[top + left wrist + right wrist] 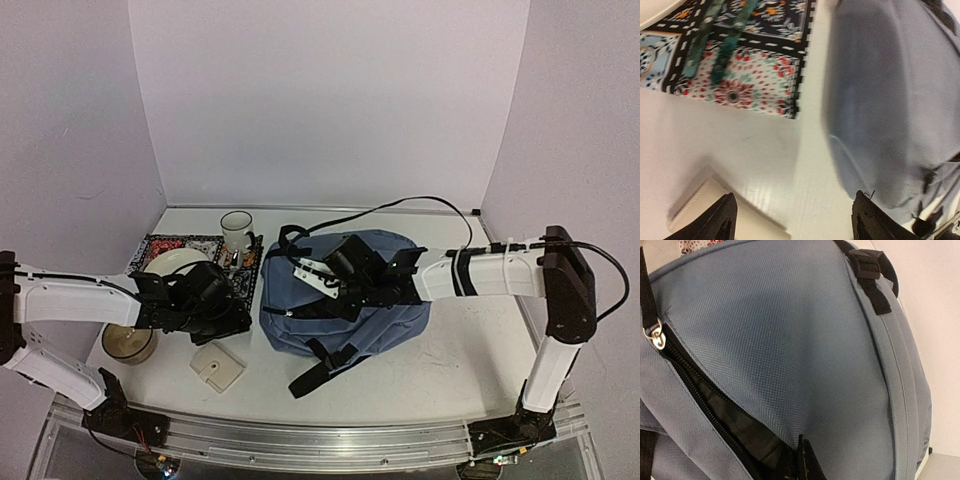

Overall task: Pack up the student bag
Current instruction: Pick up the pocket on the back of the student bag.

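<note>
The student bag (345, 305) lies in the middle of the table, blue-grey with black straps. Its zipper is partly open and shows a dark inside (725, 415); the metal zipper pull (657, 337) hangs at the left. My right gripper (330, 288) rests on top of the bag. In the right wrist view its fingers (807, 462) are pinched shut on the fabric edge of the opening. My left gripper (232, 318) is open and empty, low over the bare table (795, 222) between the bag (890, 100) and a cream box (710, 212).
A patterned mat (180, 246) lies left of the bag, with teal strips (715, 45) on it. A white mug (237, 230) stands by the mat and a white plate lies on it. A tan jar (128, 343) and the cream box (217, 367) lie at the front left.
</note>
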{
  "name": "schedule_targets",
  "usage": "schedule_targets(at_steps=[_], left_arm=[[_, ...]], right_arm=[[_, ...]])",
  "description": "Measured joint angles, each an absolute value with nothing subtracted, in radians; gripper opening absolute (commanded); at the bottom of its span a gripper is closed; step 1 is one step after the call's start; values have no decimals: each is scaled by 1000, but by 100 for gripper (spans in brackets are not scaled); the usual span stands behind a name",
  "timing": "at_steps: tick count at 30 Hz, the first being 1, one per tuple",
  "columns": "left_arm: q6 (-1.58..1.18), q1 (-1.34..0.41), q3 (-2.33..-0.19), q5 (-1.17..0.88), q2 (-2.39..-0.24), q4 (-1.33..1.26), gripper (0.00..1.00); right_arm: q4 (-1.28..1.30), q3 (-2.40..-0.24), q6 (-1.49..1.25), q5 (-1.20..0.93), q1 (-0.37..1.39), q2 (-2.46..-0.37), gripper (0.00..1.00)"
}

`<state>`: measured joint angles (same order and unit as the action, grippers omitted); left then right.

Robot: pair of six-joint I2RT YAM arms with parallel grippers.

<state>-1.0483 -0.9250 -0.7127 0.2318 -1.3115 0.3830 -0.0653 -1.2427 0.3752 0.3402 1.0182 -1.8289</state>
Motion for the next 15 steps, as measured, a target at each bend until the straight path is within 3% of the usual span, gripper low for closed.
schedule_targets(at_steps=[6, 15], left_arm=[[-1101, -880, -664, 216, -1259, 522, 91], [-1237, -880, -569, 151, -1091, 688, 91]], right_arm=[[-26, -1255, 327, 310, 1016, -1789, 0], [-11, -1267, 272, 302, 1016, -1788, 0]])
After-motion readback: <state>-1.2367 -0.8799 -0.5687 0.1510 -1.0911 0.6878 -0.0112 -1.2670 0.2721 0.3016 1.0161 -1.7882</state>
